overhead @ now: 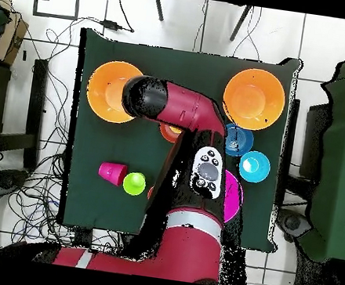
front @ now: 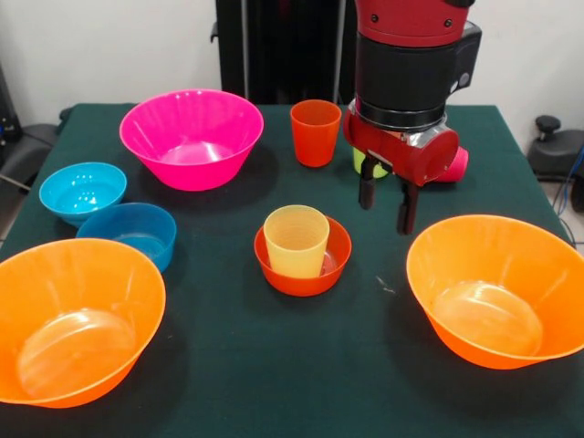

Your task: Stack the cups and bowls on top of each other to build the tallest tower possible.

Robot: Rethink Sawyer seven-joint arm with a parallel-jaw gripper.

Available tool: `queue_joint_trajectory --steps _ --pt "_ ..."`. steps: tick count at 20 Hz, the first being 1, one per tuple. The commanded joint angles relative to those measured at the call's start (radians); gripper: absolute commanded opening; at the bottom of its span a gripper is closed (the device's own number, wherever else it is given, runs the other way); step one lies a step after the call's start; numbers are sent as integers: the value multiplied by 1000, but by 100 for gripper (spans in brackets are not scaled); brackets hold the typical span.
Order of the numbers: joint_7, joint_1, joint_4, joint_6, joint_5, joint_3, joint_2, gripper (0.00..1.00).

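While the yellow cup [front: 297, 241] sits in the red-orange bowl [front: 302, 257], the fingers [front: 389, 203] hang parted, empty.

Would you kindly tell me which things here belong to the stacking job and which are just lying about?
Job:
yellow cup in the red-orange bowl
orange cup
green cup
pink cup
magenta bowl
two blue bowls
two orange bowls
gripper, open

Lying about:
floor cables

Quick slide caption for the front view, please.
Open end effector hovering beside the pale yellow cup standing in the small red-orange bowl.
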Motion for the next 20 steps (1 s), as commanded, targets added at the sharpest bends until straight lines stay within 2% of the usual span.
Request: queue_joint_trajectory --steps 1,14,20 --pt "-28 -7 -45 117 -34 62 21 100" --pt "-37 -6 -62 124 -45 59 29 100" --pt "-67 -38 -39 132 -37 78 7 100"
